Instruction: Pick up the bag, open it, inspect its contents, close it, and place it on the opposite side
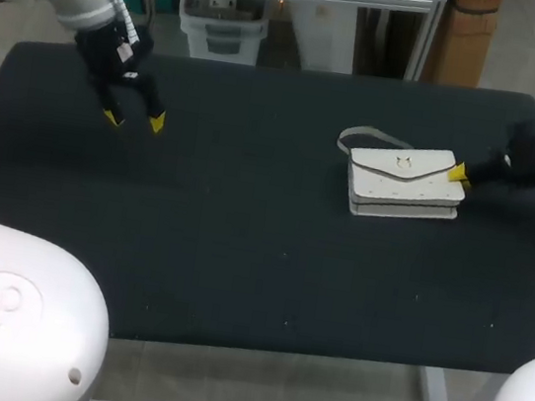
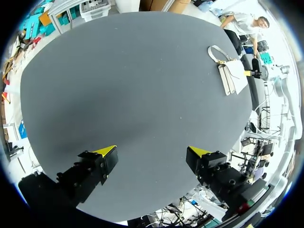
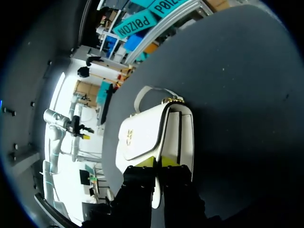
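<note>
The white bag is lying flat on the right side of the black counter, strap curling toward the far side. The right end effector is pinching the bag's right end. The left end effector is hanging spread over the far left.

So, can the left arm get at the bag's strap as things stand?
Probably yes: bare table lies between the open left gripper and the strap, which faces it; the right gripper pinches the other end of the bag.

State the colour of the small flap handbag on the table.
White flap handbag; clearest in the right wrist view.
</note>
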Tool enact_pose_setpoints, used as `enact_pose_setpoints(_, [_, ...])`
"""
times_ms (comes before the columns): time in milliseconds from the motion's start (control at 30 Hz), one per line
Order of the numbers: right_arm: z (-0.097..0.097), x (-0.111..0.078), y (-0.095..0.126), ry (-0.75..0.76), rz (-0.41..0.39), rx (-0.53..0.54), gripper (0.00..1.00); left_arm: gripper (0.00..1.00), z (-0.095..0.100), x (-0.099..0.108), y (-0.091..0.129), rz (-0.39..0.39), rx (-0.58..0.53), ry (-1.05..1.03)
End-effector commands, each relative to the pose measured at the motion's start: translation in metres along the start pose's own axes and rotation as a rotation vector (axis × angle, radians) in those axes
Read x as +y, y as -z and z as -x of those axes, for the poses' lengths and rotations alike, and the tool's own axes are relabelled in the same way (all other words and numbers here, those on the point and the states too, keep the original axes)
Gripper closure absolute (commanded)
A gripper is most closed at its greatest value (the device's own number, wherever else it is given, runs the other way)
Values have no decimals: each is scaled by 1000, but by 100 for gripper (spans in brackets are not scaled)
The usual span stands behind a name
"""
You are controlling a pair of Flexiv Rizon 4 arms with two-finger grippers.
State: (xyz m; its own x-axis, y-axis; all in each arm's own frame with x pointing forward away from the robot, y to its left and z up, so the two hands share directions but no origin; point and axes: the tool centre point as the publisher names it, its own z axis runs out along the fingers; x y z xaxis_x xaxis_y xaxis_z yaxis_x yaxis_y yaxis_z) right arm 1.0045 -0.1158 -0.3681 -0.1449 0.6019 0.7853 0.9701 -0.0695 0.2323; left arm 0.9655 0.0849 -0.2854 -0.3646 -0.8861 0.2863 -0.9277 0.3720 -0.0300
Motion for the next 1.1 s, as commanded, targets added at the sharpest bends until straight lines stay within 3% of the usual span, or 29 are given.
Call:
enact_pose_setpoints(33, [25,24,19,8,-53,37,100,0,4,-10,8,44,-18,-5])
enact_pose_setpoints(333, [60,74,56,0,-47,-20,100,0,17,-19,14,64,-38,1])
enact_pose_setpoints(600, [83,103,84,-6,-33,-62,100,0,20,-26,16,77,-48,15])
enact_pose_setpoints(1100, [124,133,126,-25,29,-149,100,0,20,-35,15,94,-74,21])
